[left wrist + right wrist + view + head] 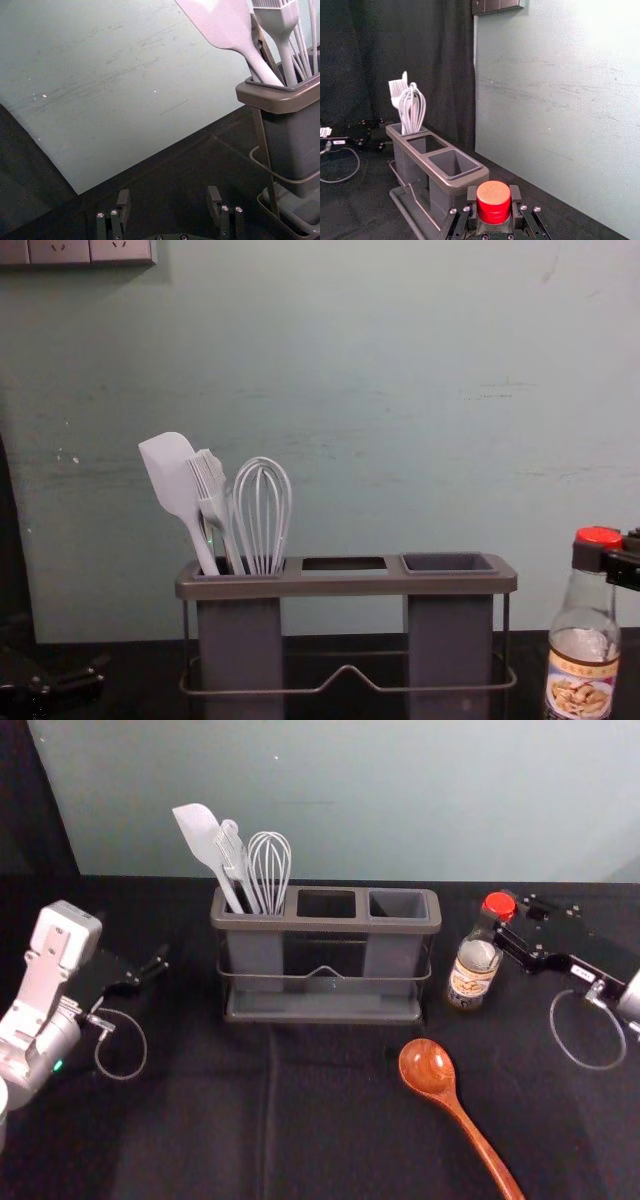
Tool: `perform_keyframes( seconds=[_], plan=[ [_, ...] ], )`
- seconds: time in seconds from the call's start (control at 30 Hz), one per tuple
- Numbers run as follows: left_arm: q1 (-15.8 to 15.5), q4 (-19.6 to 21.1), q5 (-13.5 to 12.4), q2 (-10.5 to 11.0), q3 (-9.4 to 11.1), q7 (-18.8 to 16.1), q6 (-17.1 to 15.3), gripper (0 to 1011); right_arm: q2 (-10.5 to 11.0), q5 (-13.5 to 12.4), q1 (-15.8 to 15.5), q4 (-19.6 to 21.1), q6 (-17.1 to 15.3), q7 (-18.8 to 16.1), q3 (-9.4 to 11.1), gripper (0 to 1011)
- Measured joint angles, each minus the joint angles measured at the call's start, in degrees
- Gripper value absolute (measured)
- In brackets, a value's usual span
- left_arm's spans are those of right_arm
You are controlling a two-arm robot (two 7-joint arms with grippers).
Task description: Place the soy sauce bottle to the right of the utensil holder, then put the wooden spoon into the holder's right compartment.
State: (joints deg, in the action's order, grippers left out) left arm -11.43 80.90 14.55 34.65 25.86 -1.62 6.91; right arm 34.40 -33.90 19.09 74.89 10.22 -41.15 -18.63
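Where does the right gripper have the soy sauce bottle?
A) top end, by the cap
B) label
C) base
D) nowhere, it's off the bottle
A: the right wrist view has the right gripper closed in on both sides of the red cap, and the chest view puts it at the top of the soy sauce bottle, well above the label.

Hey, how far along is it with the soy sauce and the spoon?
Not done yet: the soy sauce bottle is upright to the right of the utensil holder. In hand: the right gripper has its cap, so release remains. Left: the wooden spoon lies on the table, and the right compartment is empty. The left gripper waits open beyond the holder's left end.
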Motion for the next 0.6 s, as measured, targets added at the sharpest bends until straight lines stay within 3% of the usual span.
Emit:
perform_keyframes(
  seconds=[0.6],
  plan=[
    [0.00,0.00,0.00,0.00,0.00,0.00,0.00,1005,-2.53,1.26,2.63,-3.98,0.38,-1.19,-1.45,378]
  ],
)
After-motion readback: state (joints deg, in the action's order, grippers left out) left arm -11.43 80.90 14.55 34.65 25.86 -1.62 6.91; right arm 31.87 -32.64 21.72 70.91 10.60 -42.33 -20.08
